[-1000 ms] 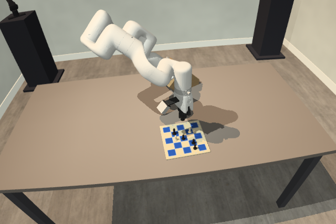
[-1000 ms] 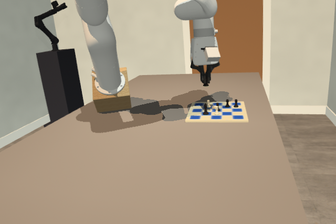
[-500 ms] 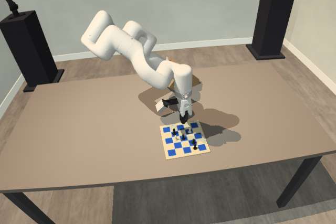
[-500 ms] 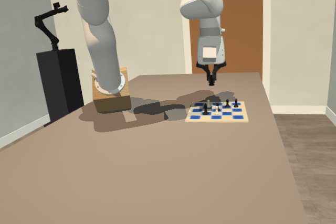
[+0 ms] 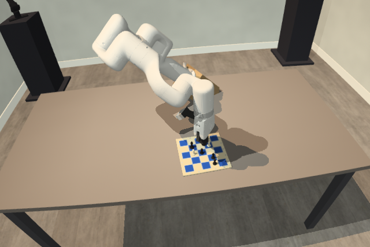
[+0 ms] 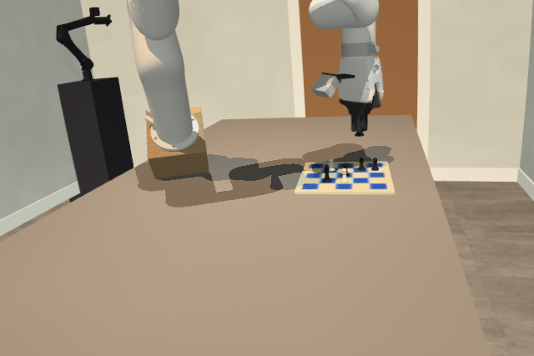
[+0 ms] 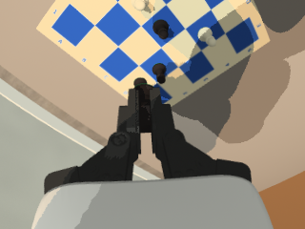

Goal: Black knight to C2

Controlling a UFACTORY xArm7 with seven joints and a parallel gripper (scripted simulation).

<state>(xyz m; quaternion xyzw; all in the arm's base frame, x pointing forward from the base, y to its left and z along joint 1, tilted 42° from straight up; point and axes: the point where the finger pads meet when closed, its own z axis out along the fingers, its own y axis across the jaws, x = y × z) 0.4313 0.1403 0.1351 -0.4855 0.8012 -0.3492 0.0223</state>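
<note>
Here the gripper (image 6: pixel 359 126) hangs in the air above the chessboard (image 6: pixel 390 186), its dark fingers drawn nearly together and pinching the black knight (image 6: pixel 359 132). The knight sits right at the fingertips, a small dark base showing just below them in the exterior view; in the wrist view only a dark knob (image 7: pixel 141 83) of it pokes out past the finger ends. It is well clear of the chessboard's surface, touching no square.

Seen from the exterior camera, the gripper is above the chessboard's far edge, toward its right half. From the top camera the fingers (image 5: pixel 203 140) overlap the chessboard's far rows.

On the chessboard stand other pieces: a black piece (image 6: pixel 327 173) toward its left side, a white pawn (image 6: pixel 344 175) just beside it near the middle, and two black pawns (image 6: pixel 361 164) (image 6: pixel 375 164) along the far right part. All appear upright. The edge letters are too small to read from the top and exterior cameras.

The chessboard lies on the table (image 6: pixel 241 257), with the arm's wooden pedestal (image 6: pixel 178 164) well to its left.
</note>
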